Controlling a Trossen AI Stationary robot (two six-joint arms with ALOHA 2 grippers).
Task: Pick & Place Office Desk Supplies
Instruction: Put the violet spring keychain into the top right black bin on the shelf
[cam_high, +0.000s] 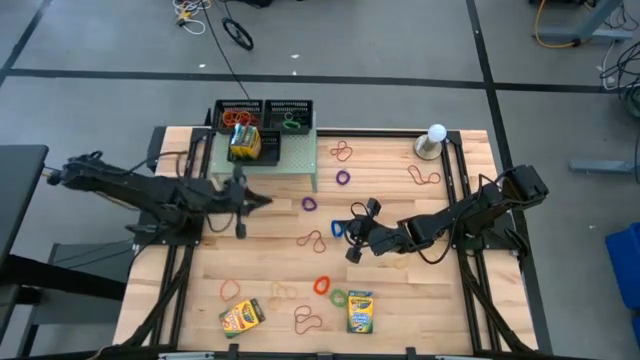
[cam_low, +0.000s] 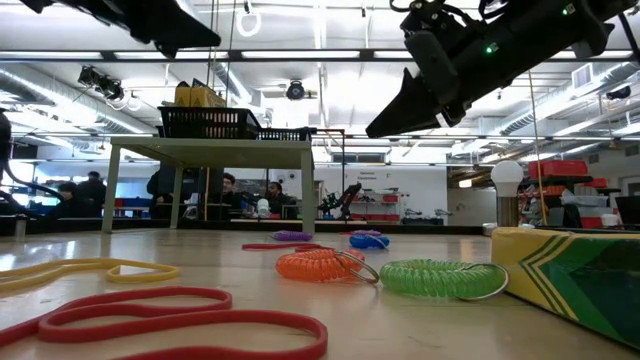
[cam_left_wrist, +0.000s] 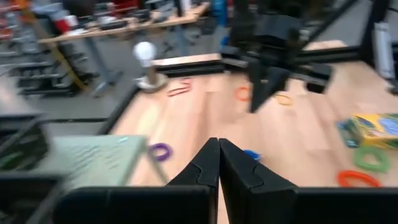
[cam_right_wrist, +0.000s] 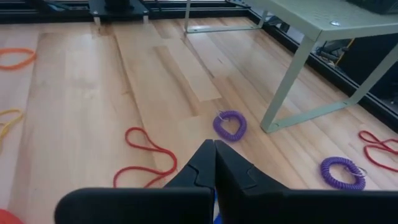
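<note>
Here the right gripper (cam_high: 352, 238) is seen with its fingers pressed together, nothing visibly pinched, held above the table's middle. Just beside its tips, towards the shelf side, a blue coiled band (cam_high: 338, 227) lies flat; it is partly hidden under the fingers in the right wrist view, so contact cannot be told. A purple coiled loop (cam_right_wrist: 229, 124) lies a little farther ahead, near the leg of the pale green shelf (cam_right_wrist: 323, 18). A red band (cam_right_wrist: 146, 155) is stretched lengthwise alongside the fingers.

The left gripper (cam_left_wrist: 219, 163) is likewise closed and empty, just off the shelf's edge, farther from these bands; the right arm is judged nearer.

The wooden table (cam_high: 400, 300) is strewn with bands and two crayon boxes (cam_high: 360, 311); black mesh trays (cam_high: 265, 118) sit on the shelf. Beyond, an open workshop is seen.
</note>
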